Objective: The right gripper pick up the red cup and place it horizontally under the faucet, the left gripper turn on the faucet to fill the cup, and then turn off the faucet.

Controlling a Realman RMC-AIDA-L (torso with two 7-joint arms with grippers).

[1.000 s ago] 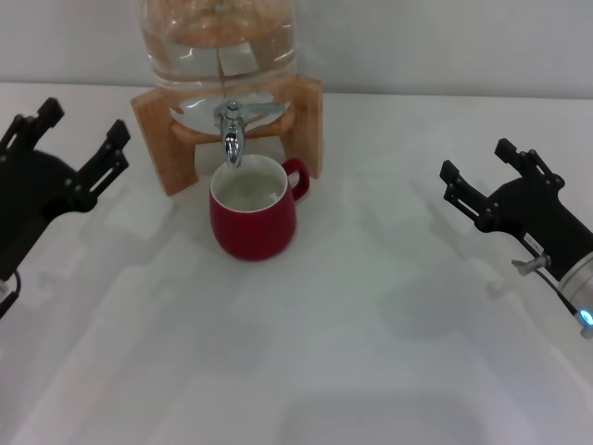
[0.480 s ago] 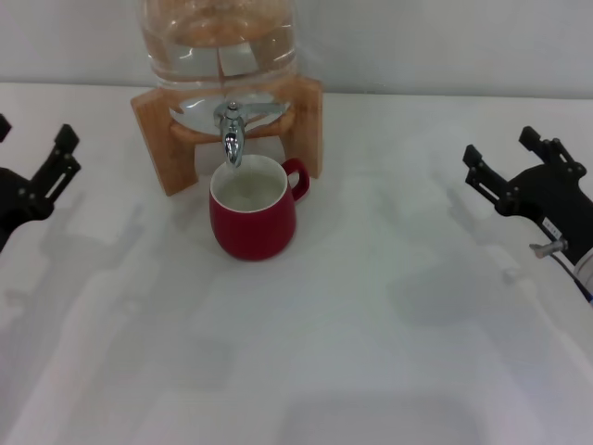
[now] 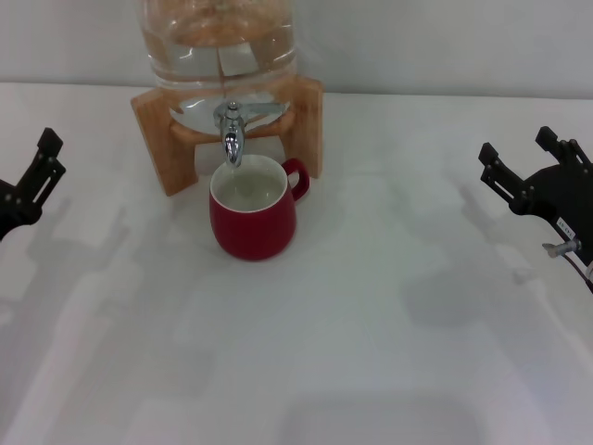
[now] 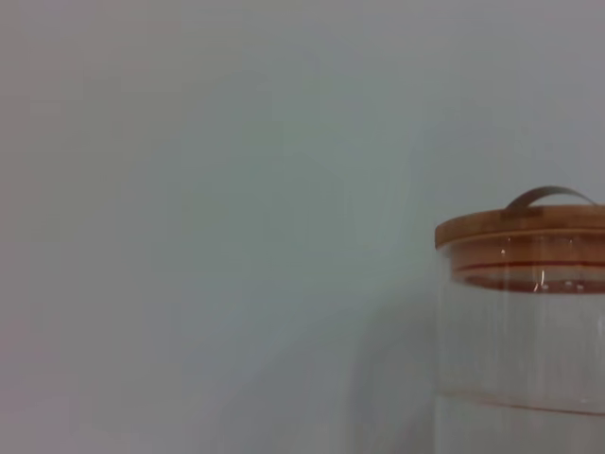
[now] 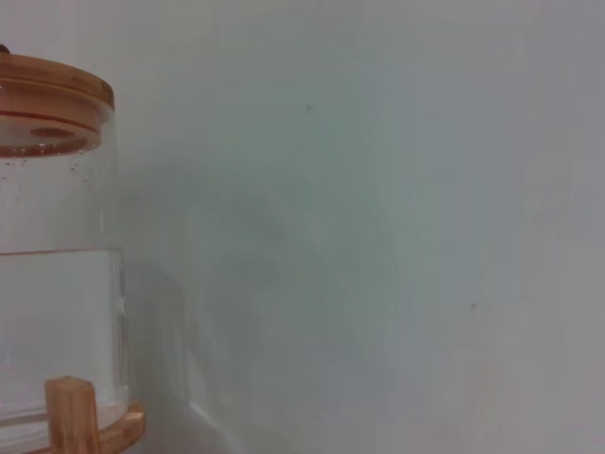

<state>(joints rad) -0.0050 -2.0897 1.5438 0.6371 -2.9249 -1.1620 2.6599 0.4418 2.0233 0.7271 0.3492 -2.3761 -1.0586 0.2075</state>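
Nearest, at the two side edges of the head view, both claws sit well apart from the work: the left gripper point(image 3: 23, 185) at mid left shows only black fingertips, so I cannot tell how wide it stands, though it carries nothing; the right gripper point(image 3: 528, 176) at mid right has its two black prongs spread and bare. Between them lies a smooth, matt white table point(image 3: 324, 371).

Farther back, upper centre, the red cup point(image 3: 252, 209) stands upright, squat, rounded and glossy, with a pale inside and a loop handle turned toward the right. Its mouth sits just below the spout of the faucet point(image 3: 232, 130), a small shiny chrome tap.

Behind that, the clear water jug point(image 3: 220, 42) rests in a wooden stand point(image 3: 153, 130); the wrist views show its wooden lid point(image 4: 520, 227).

Risk, as I judge it: a tap not fully closed could overfill the cup, and any careless sweep inward could tip the full cup.
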